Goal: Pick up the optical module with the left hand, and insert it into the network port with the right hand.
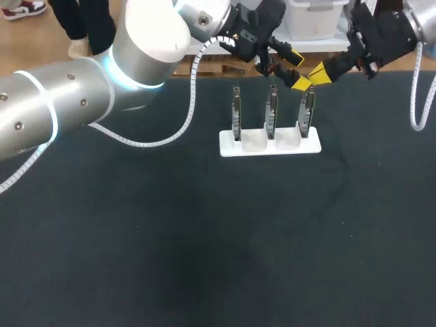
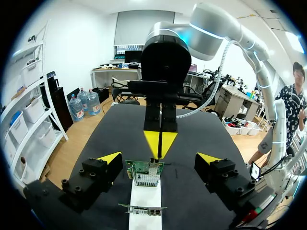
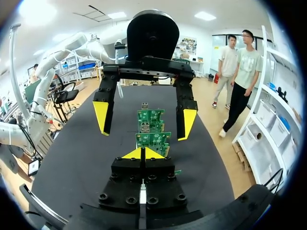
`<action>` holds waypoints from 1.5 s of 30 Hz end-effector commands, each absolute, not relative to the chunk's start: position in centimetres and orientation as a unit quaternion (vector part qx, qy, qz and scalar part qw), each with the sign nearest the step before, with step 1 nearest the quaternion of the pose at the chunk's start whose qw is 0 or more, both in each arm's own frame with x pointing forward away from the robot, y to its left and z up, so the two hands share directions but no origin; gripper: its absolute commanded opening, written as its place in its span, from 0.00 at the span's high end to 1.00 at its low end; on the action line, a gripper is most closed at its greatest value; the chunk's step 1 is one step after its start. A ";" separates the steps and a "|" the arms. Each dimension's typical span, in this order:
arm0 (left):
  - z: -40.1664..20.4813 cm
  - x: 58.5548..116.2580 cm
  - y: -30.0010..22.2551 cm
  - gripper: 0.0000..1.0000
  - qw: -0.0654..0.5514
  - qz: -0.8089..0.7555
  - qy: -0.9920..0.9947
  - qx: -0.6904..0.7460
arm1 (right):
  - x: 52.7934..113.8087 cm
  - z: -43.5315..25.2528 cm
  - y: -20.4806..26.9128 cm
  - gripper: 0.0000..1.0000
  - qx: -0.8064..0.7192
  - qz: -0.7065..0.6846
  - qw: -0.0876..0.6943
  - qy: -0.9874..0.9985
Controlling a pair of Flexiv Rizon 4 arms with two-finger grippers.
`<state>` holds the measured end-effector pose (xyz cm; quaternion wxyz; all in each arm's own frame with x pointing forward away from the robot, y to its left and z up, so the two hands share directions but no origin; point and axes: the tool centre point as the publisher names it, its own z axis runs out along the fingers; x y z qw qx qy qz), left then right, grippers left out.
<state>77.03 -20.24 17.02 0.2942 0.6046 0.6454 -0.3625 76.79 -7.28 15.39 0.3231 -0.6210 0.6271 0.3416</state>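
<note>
Head view: right gripper (image 1: 315,76) sits at the end network card (image 1: 306,112) in the white stand (image 1: 231,144). Left wrist: left gripper (image 2: 159,158) splayed, empty; right's tips are pressed together at that card's top edge. Right wrist: cards line up, so push straight, gently.

Looked along a black bench (image 2: 120,124). Had the left gripper (image 2: 159,158) spread wide, its fingers (image 2: 109,157) flanking a green card (image 2: 144,173) and standing clear of it. Met the right gripper (image 2: 159,143) head-on, yellow tips pressed together and pointing down at the card's top edge. Found the card upright on a white stand (image 2: 145,196), a second card (image 2: 143,209) nearer on that stand.
</note>
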 end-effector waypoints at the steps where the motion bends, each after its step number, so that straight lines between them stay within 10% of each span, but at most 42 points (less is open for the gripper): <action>1: 17.0 77.0 -20.2 0.00 0.295 -0.362 0.645 0.605 | 77.0 15.6 -7.2 1.00 -0.621 0.341 0.324 0.627; 45: 17.0 77.0 -20.2 0.00 0.295 -0.362 0.645 0.605 | 76.7 14.0 -7.3 1.00 -0.619 0.340 0.307 0.638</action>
